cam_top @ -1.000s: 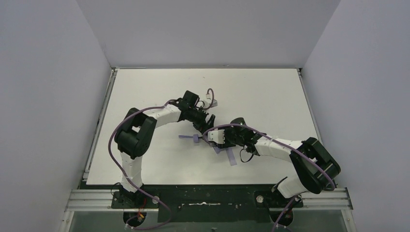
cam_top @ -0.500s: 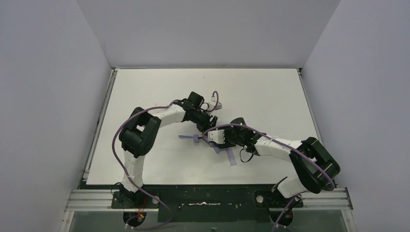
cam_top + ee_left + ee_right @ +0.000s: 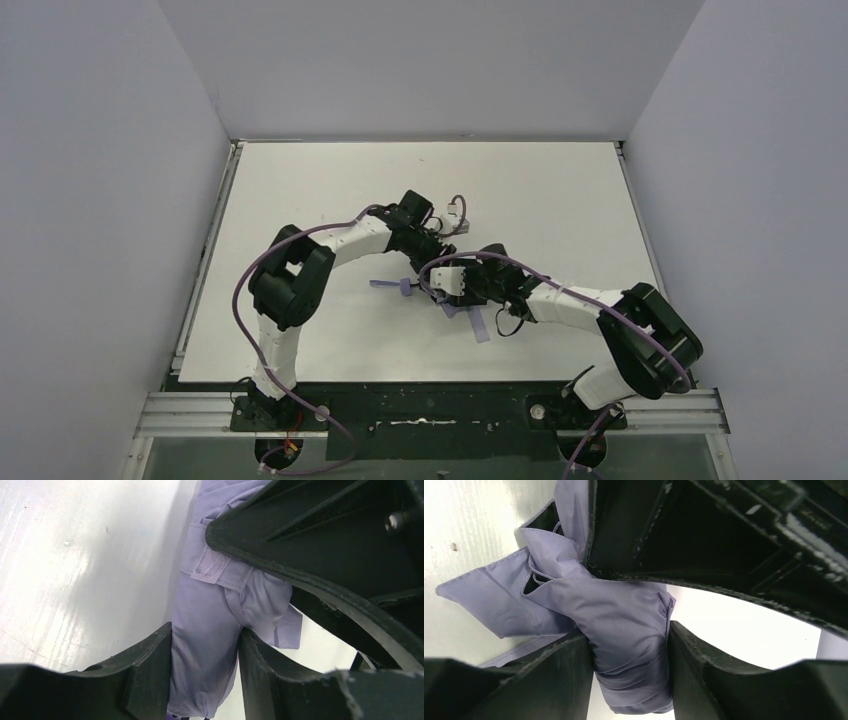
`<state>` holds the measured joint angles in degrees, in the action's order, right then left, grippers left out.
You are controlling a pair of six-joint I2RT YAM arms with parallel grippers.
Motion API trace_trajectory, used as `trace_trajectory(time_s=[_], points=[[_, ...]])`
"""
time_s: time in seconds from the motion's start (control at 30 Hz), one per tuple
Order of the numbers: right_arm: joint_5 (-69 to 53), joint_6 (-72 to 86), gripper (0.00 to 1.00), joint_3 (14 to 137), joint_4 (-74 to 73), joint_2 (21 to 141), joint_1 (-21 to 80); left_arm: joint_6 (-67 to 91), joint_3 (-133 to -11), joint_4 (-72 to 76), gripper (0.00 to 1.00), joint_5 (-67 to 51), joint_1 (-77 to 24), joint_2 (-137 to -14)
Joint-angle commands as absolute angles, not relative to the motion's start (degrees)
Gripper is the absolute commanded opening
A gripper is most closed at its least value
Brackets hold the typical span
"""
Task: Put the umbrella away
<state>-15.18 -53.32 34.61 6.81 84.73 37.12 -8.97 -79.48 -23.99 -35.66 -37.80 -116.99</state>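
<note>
Umbrella [image 3: 614, 605] (lavender) in right gripper [image 3: 629, 640]

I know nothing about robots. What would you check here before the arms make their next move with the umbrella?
1. Left gripper holding the umbrella: ok, fabric pinched between its fingers.
2. Right gripper holding it: ok, the bundle fills its jaws.
3. Fabric neatly gathered: not ok, a loose flap sticks out.
4. Strap fastened: cannot tell.
5. Grippers apart from each other: cannot tell, they are very close.
</note>
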Motion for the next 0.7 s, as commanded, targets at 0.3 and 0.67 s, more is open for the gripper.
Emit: trace_trajectory(time_s=[0.3,0.67], points=[[-18.11,-37.94,0.67,33.36,-5.10,59.83,37.07,-13.75,-79.28,-29.97,0.06,-16.81,-40.49,-117.09],[-14.67,-11.50,0.64,36.12,-11.43,33.24,37.18,-17.10,-76.66,-26.94,0.00,-4.39,-44.09,-114.51]])
